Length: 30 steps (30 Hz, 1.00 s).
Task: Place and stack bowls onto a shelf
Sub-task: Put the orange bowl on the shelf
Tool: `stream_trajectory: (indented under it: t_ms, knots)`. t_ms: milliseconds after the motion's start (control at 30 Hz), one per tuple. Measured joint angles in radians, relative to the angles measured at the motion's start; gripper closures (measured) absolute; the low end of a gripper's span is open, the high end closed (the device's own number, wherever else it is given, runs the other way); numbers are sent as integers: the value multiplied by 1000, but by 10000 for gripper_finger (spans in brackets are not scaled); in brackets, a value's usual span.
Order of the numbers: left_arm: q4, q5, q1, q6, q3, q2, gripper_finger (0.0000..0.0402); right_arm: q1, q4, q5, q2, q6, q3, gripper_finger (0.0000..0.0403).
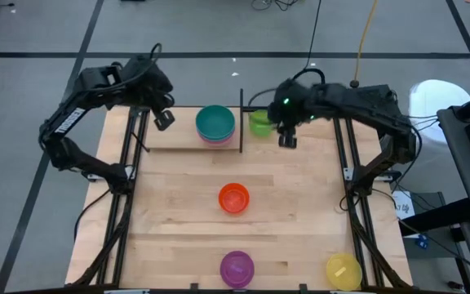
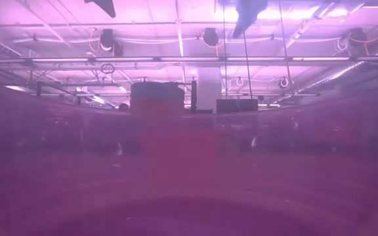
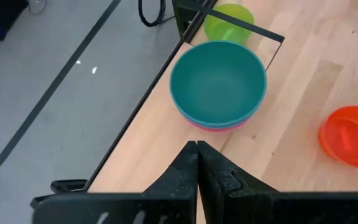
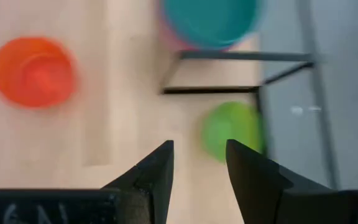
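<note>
Just ahead of the open right hand [image 4: 199, 165] stands the lime-green bowl [image 4: 232, 129], beside the shelf [image 1: 178, 139]; the closed left hand [image 3: 196, 163] waits near the teal stack [image 3: 218, 84]. Descending off-centre could tip the bowl off the desk [image 1: 284, 204].

Two dark, black-cabled jointed arms

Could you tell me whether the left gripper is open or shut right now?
Shut: the left gripper shows its two fingers pressed together, holding nothing.

A purple haze blocks the lower picture; ceiling beams [image 2: 176, 60] and a pillar [image 2: 209, 88] show above.
</note>
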State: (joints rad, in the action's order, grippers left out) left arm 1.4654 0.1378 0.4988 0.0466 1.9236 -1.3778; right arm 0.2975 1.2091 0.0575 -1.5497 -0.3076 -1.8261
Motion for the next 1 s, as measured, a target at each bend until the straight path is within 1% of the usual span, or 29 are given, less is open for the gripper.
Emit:
stream_trajectory:
  t_ms: [133, 267, 367, 400, 533, 600, 733, 833, 933, 1000]
  knots:
    - [7, 2, 0, 4, 0, 24, 397, -62, -111, -64, 0, -15, 159, 261]
    - [25, 3, 0, 26, 0, 38, 396, -138, -220, -67, 0, -112, 294, 261]
    - [54, 4, 4, 34, 0, 38, 396, -191, -310, -84, 0, -139, 370, 261]
    - [65, 4, 8, 35, 0, 38, 396, -206, -341, -118, 0, -133, 390, 261]
    - [108, 5, 24, 57, 0, 38, 396, -257, -480, -330, 1, -74, 476, 261]
    - [107, 5, 27, 60, 0, 38, 396, -286, -563, -366, 1, -48, 512, 261]
    - [107, 5, 33, 63, 0, 38, 396, -325, -738, -371, 1, 18, 586, 261]
    - [107, 5, 33, 74, 0, 38, 396, -336, -859, -346, 1, 98, 650, 261]
    - [106, 4, 33, 83, 0, 38, 396, -336, -920, -322, -6, 150, 698, 261]
    - [106, 4, 33, 83, 0, 38, 396, -339, -924, -311, -26, 164, 710, 261]
